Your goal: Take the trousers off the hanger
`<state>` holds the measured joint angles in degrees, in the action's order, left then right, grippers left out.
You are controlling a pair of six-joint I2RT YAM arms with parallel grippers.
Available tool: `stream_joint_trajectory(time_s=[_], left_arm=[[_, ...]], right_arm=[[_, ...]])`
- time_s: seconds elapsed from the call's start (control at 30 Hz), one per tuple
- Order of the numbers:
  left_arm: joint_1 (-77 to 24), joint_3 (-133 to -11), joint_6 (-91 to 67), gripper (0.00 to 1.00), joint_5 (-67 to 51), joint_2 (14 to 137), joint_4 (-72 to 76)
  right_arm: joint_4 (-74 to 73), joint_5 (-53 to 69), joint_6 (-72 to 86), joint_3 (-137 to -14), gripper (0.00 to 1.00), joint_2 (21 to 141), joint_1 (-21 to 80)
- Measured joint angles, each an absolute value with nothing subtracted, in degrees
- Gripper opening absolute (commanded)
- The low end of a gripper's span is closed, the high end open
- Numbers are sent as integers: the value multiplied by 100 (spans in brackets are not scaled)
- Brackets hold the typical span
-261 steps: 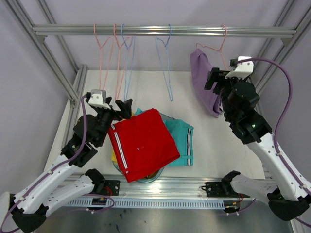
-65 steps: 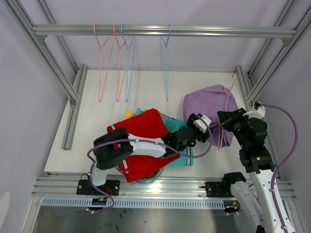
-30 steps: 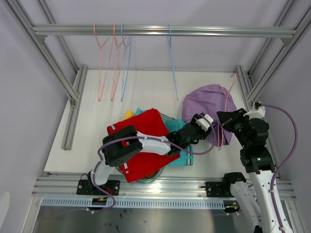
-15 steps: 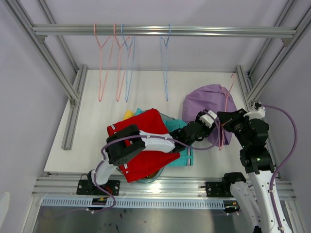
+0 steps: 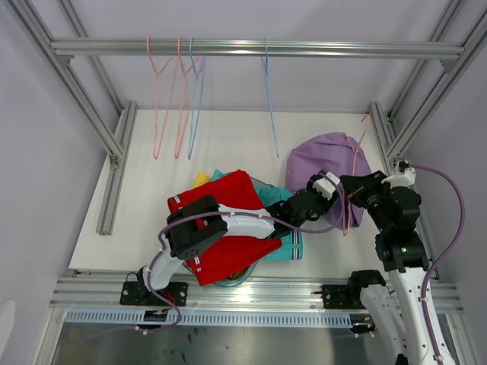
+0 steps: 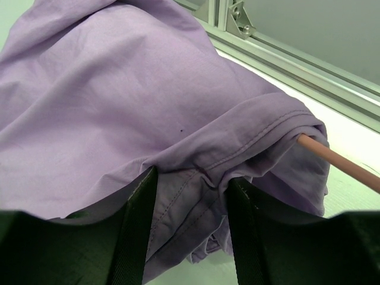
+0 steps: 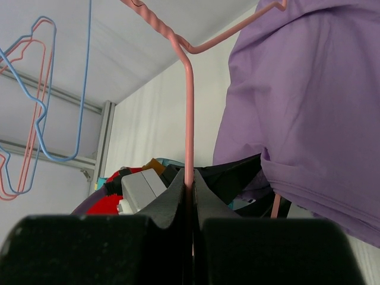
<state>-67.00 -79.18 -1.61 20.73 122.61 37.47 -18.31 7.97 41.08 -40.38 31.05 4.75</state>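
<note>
At the right side of the desk, the lilac trousers are draped over the pink hanger and partly laid on the white surface, close to the frame post. The cloth is judged soft, light and easily bunched, so the thick hem fold is best taken. The left tool is held apart around this fold, and the right tool is clamped on the hanger wire.
</note>
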Motion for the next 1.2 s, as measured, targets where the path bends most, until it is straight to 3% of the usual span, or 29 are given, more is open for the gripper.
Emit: stream_joint_trajectory(time_s=[0.53,1.2], left_arm=[[-6775,-7655,-349,46,1979,12210,3660],[-6794,-8114,-703,47,1925,12228,3291]], right_arm=[[-1682,998,4049,-3826,0,3170,370],[-1479,1210,4051,-3736,0,3197,283]])
